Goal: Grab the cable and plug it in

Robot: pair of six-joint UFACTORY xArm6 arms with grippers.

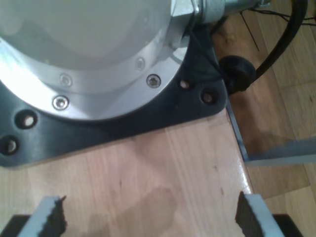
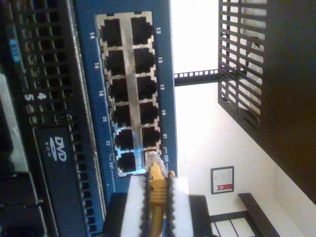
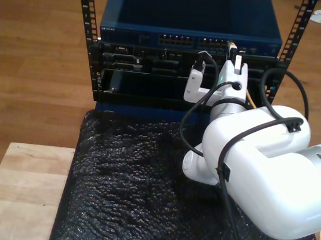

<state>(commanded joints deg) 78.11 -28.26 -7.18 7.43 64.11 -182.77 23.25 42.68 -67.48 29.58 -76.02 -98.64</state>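
The second pincer (image 2: 158, 197) is squeezed shut on the cable (image 2: 157, 190). Its clear plug (image 2: 154, 162) sits right at a port on the blue switch (image 2: 91, 98), so I think the plugging-in step is on now. Next looks like a straight little push until it seats. The second wrist view shows the ports up close. The first pincer (image 1: 150, 217) is wide open over the tabletop (image 1: 163, 168) by an arm base (image 1: 98, 59)

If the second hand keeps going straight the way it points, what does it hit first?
Probably the blue switch: the cable plug, clamped in my second hand, sits at port 23's mouth. Depth is unclear.
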